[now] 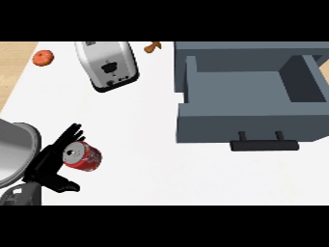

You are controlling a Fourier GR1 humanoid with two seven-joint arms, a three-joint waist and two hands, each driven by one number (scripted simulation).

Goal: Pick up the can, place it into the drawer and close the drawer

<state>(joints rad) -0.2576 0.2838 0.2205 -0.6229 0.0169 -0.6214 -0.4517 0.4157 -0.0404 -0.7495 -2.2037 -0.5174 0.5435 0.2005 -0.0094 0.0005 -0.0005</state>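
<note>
White countertop (145,144), wood floor at edges. Red soda can (82,157) at 8 o'clock, tilted, silver top facing 10. Left hand (47,163) touches can's 9 o'clock side; fingers straight, spread, thumb apart, not wrapped. Grey drawer (252,128) at 2 o'clock, open, handle toward 6. Toaster (108,65) at 11.

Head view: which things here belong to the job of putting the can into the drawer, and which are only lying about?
For the job: can; open drawer; left hand, open beside the can.

Lying about: toaster; round orange fruit; small brown item, too small to tell what it is.
</note>
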